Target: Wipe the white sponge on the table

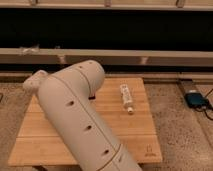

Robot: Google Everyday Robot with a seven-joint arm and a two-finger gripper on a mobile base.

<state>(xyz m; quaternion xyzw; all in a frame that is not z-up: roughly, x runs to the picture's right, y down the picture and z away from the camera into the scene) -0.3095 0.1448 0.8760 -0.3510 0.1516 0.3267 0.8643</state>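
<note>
- Surface (pixel 142 131): light plank top, square. It has a small dark logo (pixel 148 150) by the near right corner. The right half is in plain view; the far left and middle are largely covered.
- Arm (pixel 75 116): bulky white links with dark holes. It rises from the near edge and bends over the far left part of the surface, with a smaller rounded joint (pixel 35 83) past the far left corner.
- Claw: not shown in the camera view. It lies somewhere behind the arm's bulk, most likely above the far left part of the surface. How far it is open, and whether it has hold of anything, cannot be told.
- White sponge: not shown. No off-white block lies on the bare right half, so by judgement it sits under the arm's cover, on the left or middle of the surface.
- Key relation: the direction from claw to sponge cannot be read, since both are hidden. The sponge's long axis is likewise unknown.
- Dark sliver (pixel 93 95): peeks out at the arm's right flank, toward the far edge. Its identity is unclear.
- White tube-like bottle (pixel 126 98): lies flat in the far right part, with its long axis running from far edge toward near edge. It is not the task's item, and a wipe stroke drifting right could knock it.
- Blue object (pixel 195 99): on the floor, off the right edge.
</note>
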